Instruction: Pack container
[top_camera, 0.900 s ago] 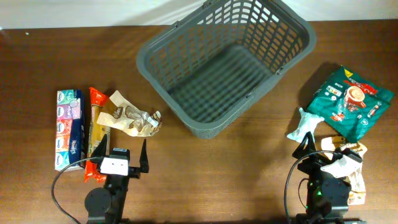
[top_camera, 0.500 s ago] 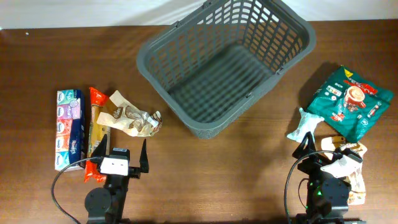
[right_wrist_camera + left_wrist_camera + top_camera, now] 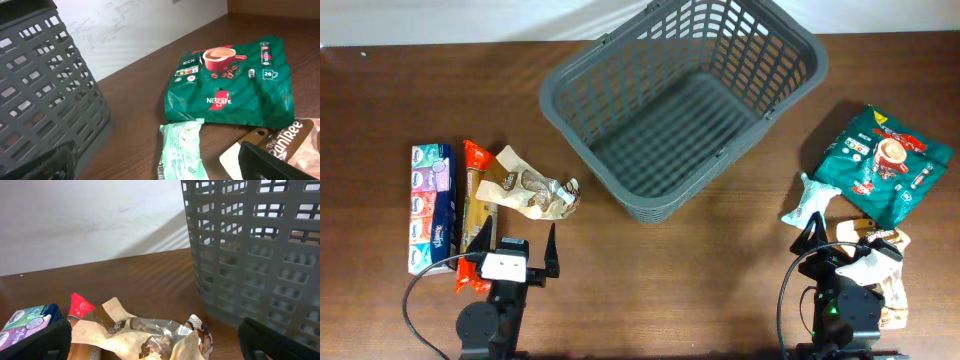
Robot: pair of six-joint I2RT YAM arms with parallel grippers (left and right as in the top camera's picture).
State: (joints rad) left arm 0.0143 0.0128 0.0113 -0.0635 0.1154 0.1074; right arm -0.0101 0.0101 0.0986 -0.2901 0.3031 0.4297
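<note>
- The container (image 3: pixel 620 85) sits on the table (image 3: pixel 720 290) in the upper middle of the overhead view, turned at an angle. Nothing's in it as far as I can see.
- My guess is it's stiff moulded plastic and pretty light for its bulk, so it would sooner slide on the wood than flex. It's way too wide to span, so I'd pinch the thick rim on a near side or hook a slot in the lattice.
- The left claw (image 3: pixel 517 245) is at the lower left, spread as wide as it goes with nothing in it. A crinkly wrapper (image 3: pixel 530 190) lies just ahead of it.
- The right claw (image 3: pixel 840 245) at the lower right is the same, wide open and empty, with the green coffee bag (image 3: pixel 882 165) beyond it.
- Compared with a moment ago I honestly can't spot a difference. Arms, packets and basket are all exactly where they were.
</note>
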